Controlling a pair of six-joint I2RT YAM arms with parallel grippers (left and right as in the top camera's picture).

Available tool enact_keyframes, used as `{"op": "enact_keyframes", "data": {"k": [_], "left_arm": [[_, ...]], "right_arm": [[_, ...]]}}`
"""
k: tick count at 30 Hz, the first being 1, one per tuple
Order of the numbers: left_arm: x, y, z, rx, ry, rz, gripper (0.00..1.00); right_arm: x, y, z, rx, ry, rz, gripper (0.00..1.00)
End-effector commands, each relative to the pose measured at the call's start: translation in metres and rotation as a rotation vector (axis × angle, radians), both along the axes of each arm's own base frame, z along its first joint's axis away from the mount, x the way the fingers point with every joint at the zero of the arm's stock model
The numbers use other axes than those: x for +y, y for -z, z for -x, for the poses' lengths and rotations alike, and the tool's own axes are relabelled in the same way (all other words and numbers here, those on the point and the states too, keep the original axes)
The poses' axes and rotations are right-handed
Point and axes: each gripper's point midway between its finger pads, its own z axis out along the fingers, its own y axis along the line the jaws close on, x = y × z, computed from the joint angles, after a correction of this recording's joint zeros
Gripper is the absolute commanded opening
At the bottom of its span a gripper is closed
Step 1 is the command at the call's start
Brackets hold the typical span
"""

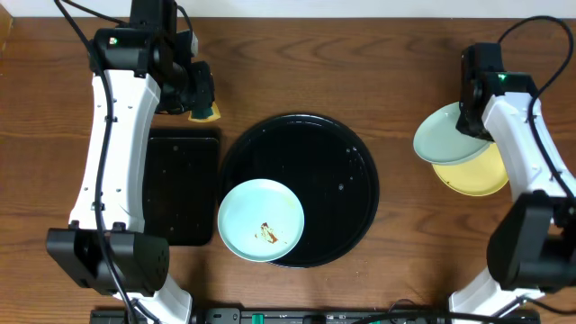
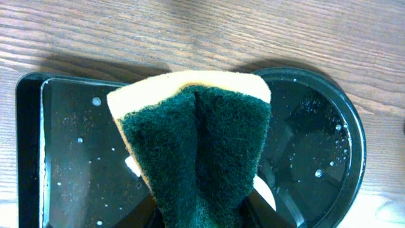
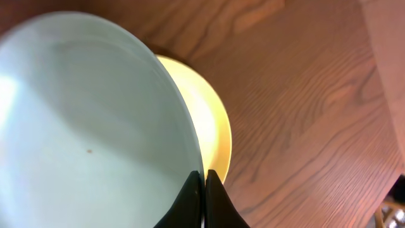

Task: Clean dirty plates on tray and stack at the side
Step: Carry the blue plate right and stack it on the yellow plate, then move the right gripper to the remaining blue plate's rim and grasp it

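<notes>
Overhead and wrist views of a wooden table [image 1: 396, 54] with two arms at work. At centre we see the tray [image 1: 346, 157], round, glossy black and speckled with droplets. Just beside it on the left lies a smaller rectangular tray [image 1: 183, 189], also black and wet.

The dirty blue plate [image 1: 261, 219] sits at the near-left edge of the round tray, overlapping the rim, with a brown smear [image 1: 267, 234] in its middle. To the right, well clear of the tray, a yellow plate [image 1: 477, 175] rests flat on the wood. The clean blue plate [image 1: 447, 138] overlaps its far-left part.

The right gripper [image 3: 204, 183] has its fingers pressed together on the rim of that clean blue plate [image 3: 88, 126] — the wrist view shows the plate tilted, with the yellow plate [image 3: 215, 126] behind it.

The left gripper [image 1: 200, 99] hangs beyond the far right corner of the rectangular tray and carries a sponge [image 2: 196, 145], yellow with a green scouring face. The sponge is creased down its middle, so it appears pinched, and the fingertips show on either side of it.
</notes>
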Motion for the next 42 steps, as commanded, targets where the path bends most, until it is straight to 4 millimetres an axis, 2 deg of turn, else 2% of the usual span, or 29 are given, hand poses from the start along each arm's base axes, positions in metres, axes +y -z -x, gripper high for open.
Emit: {"op": "enact_keyframes", "data": {"k": [1,6,14,17,20,21,22,23,24,27,30,33,35,38,42], "left_arm": [[0.0,-0.002,0.0,-0.003,0.02,0.002,0.31],[0.0,-0.002,0.001,-0.001,0.02,0.002,0.31],[0.0,-0.002,0.001,-0.001,0.02,0.003,0.31],[0.0,-0.002,0.0,-0.001,0.02,0.003,0.31],[0.0,-0.002,0.0,-0.001,0.02,0.003,0.31],[0.0,-0.002,0.0,-0.001,0.02,0.003,0.31],[0.0,-0.002,0.0,-0.001,0.02,0.003,0.31],[0.0,-0.002,0.0,-0.001,0.02,0.002,0.31],[0.0,-0.002,0.0,-0.001,0.02,0.002,0.31],[0.003,-0.001,-0.001,-0.008,0.018,-0.018,0.31],[0.023,0.0,-0.003,-0.015,-0.019,-0.128,0.24],[0.038,0.0,-0.004,-0.014,-0.053,-0.183,0.24],[0.048,0.0,-0.003,-0.01,-0.084,-0.182,0.24],[0.066,0.002,0.0,0.008,-0.143,-0.173,0.24],[0.094,0.01,0.011,0.062,-0.216,-0.159,0.24]], "right_arm": [[-0.015,0.018,0.009,0.028,0.089,-0.002,0.02],[-0.037,0.034,0.019,0.058,0.17,-0.025,0.02],[-0.063,0.042,0.035,0.059,0.272,-0.095,0.02],[-0.061,0.044,0.035,0.06,0.274,-0.114,0.01],[-0.048,0.049,0.03,0.05,0.256,-0.178,0.02],[-0.043,0.05,0.028,0.049,0.246,-0.191,0.13],[-0.037,0.051,0.025,0.05,0.228,-0.209,0.31],[-0.03,0.052,0.021,0.054,0.193,-0.234,0.81],[-0.021,0.054,0.018,0.057,0.16,-0.262,0.94],[0.018,0.06,0.005,0.066,0.031,-0.379,0.89],[0.069,0.062,-0.006,0.09,-0.145,-0.477,0.9],[0.122,0.062,-0.007,0.133,-0.305,-0.486,0.96],[0.161,0.062,-0.004,0.162,-0.418,-0.477,0.99],[0.209,0.063,0.007,0.191,-0.509,-0.492,0.99],[0.27,0.062,0.034,0.242,-0.593,-0.641,0.96]]}}
